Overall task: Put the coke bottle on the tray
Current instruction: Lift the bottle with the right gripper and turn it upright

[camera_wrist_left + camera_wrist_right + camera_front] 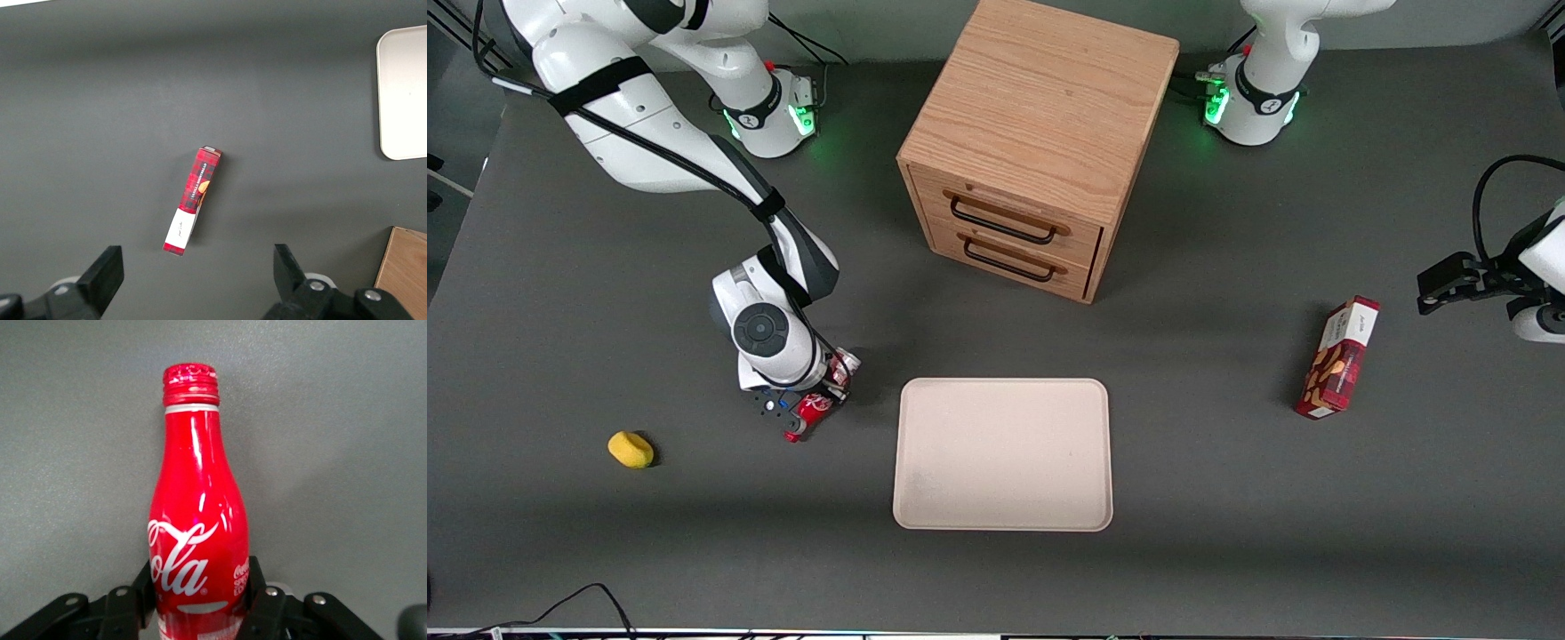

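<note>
Right wrist view: claw (200, 600) clamps coke bottle (197, 520) low on body, beside tray (1003, 453).

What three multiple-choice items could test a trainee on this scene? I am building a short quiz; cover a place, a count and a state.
1. Where is the coke bottle?
A. on the tray
B. beside the tray, toward the working arm's end
C. on the cabinet

2. How many drawer handles does the cabinet show?
A. one
B. two
C. three

3. The tool is:
A. shut on the bottle
B. open above the tray
C. holding the snack box

Key: B, the tray lies bare; B, two dark handles; A, fingers press the bottle's sides.
</note>
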